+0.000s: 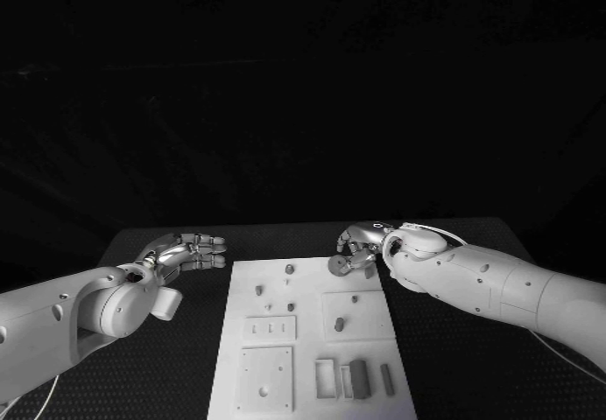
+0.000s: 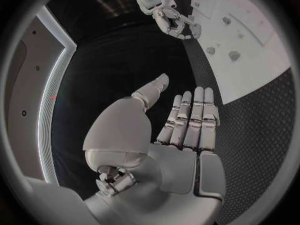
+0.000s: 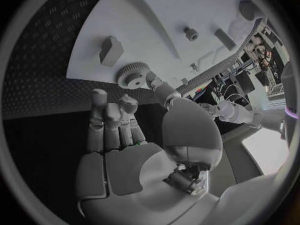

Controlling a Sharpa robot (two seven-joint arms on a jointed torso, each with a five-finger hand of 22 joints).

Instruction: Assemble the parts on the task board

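Two hands up at the far end of the task board (image 1: 316, 337), one on each side. Right hand (image 1: 357, 254) sits at the board's upper right corner in the head view, fingers curled over a small gear (image 3: 132, 75). Wrist view shows the gear lying flat on the white plate just past the fingertips (image 3: 128, 103); can't tell whether they touch it yet, so I'd call that hand not closed on anything. Left hand (image 1: 189, 252) hovers over black table (image 1: 480, 367) just left of the board's upper left corner, fingers straight and together, thumb apart, holding nothing.

Other parts: small pegs (image 1: 289, 269) in the upper middle of the board, flat bars (image 1: 360, 378) in the lower right.

Judgement: step is picking the gear. Pinch it across the toothed rim, not from the top, lift straight so it stays level. Risk: it skids off the edge, since it's close to it.
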